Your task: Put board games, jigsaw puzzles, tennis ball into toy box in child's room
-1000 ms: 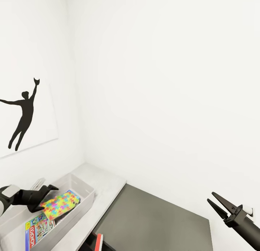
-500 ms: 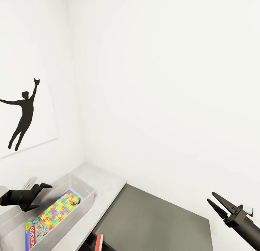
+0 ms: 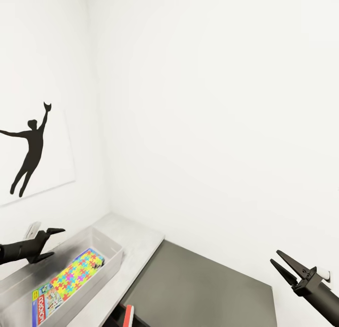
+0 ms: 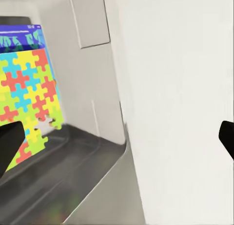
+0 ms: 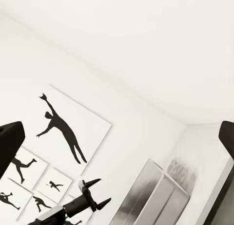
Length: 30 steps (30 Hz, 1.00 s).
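2 toys lie in the toy box (image 3: 106, 244) in the head view: a jigsaw puzzle (image 3: 75, 273) flat on top of the red-and-blue Monopoly board game (image 3: 44, 303); the box sits on the pale table (image 3: 136, 242), next to the dark side cabinet (image 3: 202, 289); the left gripper (image 3: 49, 244) hovers above the box's far rim, fingers spread and holding nothing; the right gripper (image 3: 280, 263) hangs over the cabinet, likewise parted and empty.

Left wrist view: the puzzle (image 4: 29, 103) and a strip of the game box (image 4: 22, 37) lie inside the grey bin (image 4: 97, 84); dark fingertips (image 4: 9, 142) show at both edges, wide apart.

Right wrist view: the left gripper (image 5: 92, 193) shows below the silhouette pictures (image 5: 61, 130), beside what is probably the toy box (image 5: 163, 193), though blurred.

Risk: the left arm sits close above the rim; a low or careless pull-away could clip it, shoving the box along the table or jolting the puzzle out of place.
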Motion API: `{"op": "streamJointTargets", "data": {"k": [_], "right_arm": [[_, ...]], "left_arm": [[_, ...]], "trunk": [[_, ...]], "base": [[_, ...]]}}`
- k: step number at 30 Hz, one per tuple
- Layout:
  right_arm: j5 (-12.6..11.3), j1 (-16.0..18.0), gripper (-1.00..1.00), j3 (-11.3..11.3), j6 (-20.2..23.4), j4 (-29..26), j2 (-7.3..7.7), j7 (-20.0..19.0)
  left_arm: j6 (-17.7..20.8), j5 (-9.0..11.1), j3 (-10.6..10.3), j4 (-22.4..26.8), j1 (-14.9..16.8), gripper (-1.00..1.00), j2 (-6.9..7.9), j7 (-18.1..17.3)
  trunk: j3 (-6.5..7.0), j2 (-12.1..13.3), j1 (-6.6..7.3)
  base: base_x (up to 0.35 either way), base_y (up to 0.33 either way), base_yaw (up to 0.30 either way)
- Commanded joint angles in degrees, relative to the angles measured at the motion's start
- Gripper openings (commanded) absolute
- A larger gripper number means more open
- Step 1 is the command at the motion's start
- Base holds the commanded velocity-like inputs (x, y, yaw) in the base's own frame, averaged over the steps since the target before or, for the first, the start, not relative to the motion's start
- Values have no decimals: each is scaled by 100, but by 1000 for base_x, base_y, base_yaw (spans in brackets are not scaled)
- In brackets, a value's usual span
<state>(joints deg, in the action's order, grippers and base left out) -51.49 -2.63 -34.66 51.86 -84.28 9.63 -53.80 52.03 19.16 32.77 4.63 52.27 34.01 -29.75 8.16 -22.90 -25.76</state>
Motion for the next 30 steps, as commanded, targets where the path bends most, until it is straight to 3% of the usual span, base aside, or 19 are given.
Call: {"op": "streamJointTargets", "data": {"k": [1,3,5,11,12,15,16,20,25,30], "right_arm": [[-10,-1,100,-2,25,-1,2,-6],[-10,-1,100,-4,26,-4,1,-10],[-10,-1,100,-4,26,-7,0,-11],[-10,-1,100,7,-125,-35,-4,-26],[-10,-1,100,7,-125,-35,-4,-26],[-12,-1,100,22,-289,-44,-1,-31],[-15,-1,100,30,-391,-39,1,-32],[-30,-2,100,34,-447,-20,9,-28],[-36,-2,100,37,-466,-28,11,-20],[-48,-4,100,34,-471,-39,12,-18]], "left_arm": [[25,53,-44,14,-20,100,24,-117],[8,49,-82,117,-98,100,72,-473],[5,48,-99,183,-130,100,83,-594],[-13,47,-379,1063,-557,100,104,-1548],[-13,47,-379,1063,-557,100,104,-1548],[-15,47,-599,1533,-790,100,89,-2031],[-20,47,-833,1975,-993,100,77,-2529],[-33,45,-1119,2392,-1177,100,63,-3094],[-46,44,-1378,2618,-1272,100,62,-3470],[-52,44,-1471,2687,-1300,100,62,-3582]], "trunk": [[6,-2,-2],[20,-2,-2],[33,-2,-2],[48,-2,-2],[49,-2,-2],[52,-2,-2],[52,-2,-2],[53,-2,-2],[53,-2,-2],[54,-2,-2]], "base": [[0,0,-78],[0,0,-85],[0,0,-81],[0,0,-30],[0,0,-16],[0,0,-10],[0,0,-4],[0,0,-2],[0,0,0],[0,0,0]]}}
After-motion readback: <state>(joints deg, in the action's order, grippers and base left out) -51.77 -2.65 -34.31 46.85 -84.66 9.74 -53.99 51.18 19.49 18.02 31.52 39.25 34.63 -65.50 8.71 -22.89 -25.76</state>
